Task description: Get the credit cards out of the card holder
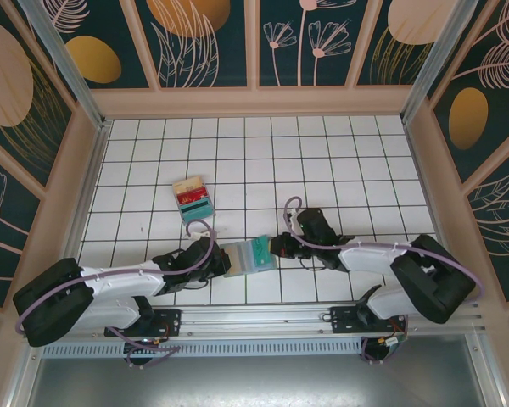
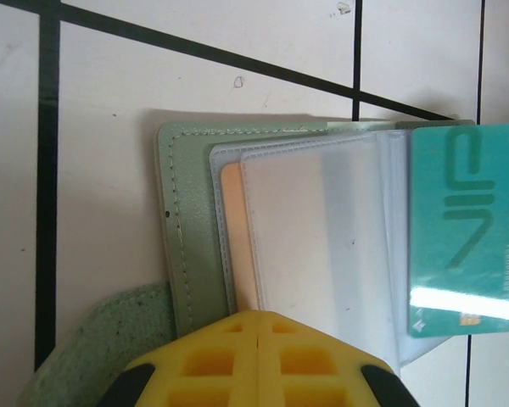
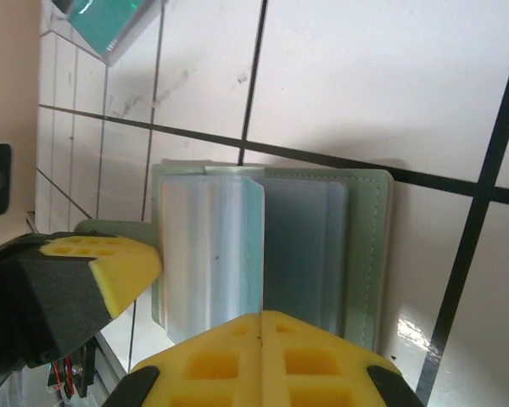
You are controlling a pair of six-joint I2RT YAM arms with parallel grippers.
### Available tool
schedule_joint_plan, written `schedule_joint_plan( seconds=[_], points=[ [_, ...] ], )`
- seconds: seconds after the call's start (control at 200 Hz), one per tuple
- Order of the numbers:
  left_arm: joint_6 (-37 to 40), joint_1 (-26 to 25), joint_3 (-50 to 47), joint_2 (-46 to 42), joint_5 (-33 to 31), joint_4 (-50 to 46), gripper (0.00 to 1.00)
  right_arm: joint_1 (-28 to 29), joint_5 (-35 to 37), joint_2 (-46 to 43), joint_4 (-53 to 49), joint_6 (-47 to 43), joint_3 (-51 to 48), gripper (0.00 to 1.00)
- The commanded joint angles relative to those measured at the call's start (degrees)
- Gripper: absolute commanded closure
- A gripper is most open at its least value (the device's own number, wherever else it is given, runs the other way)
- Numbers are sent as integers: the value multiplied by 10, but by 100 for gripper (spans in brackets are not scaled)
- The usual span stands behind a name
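Lying open, the card holder [image 2: 191,237] touches both closed jaws — left and right, opposite edges.

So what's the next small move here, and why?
Probably draw the teal card clear with the right gripper. The card already sticks out past the wallet, and the left gripper seems clamped on the wallet's near edge, holding it down.
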Motion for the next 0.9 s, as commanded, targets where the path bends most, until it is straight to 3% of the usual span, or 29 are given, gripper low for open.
schedule_joint_plan(
  seconds=[0.0, 0.015, 0.07, 0.155, 0.41, 0.646, 0.896],
  points=[
    [15, -4, 14, -19, -4, -38, 100, -6, 3, -41, -24, -22, -7, 100],
    [16, -4, 16, -22, -5, -39, 100, -6, 4, -46, -26, -22, -7, 100],
    [14, -3, 23, -34, -8, -41, 81, -6, 7, -62, -31, -25, -5, 100],
    [14, -4, 33, -55, -12, -37, 64, -7, 12, -87, -32, -27, -3, 100],
    [12, -4, 35, -122, -43, 2, 45, -6, 43, -191, 16, -24, -43, 100],
    [-19, -4, -26, -167, -5, 175, 47, -9, 34, -287, 35, -12, -76, 100],
    [-7, -4, -27, -140, 55, 280, 54, -16, -17, -287, 107, 28, -92, 100]
  ],
)
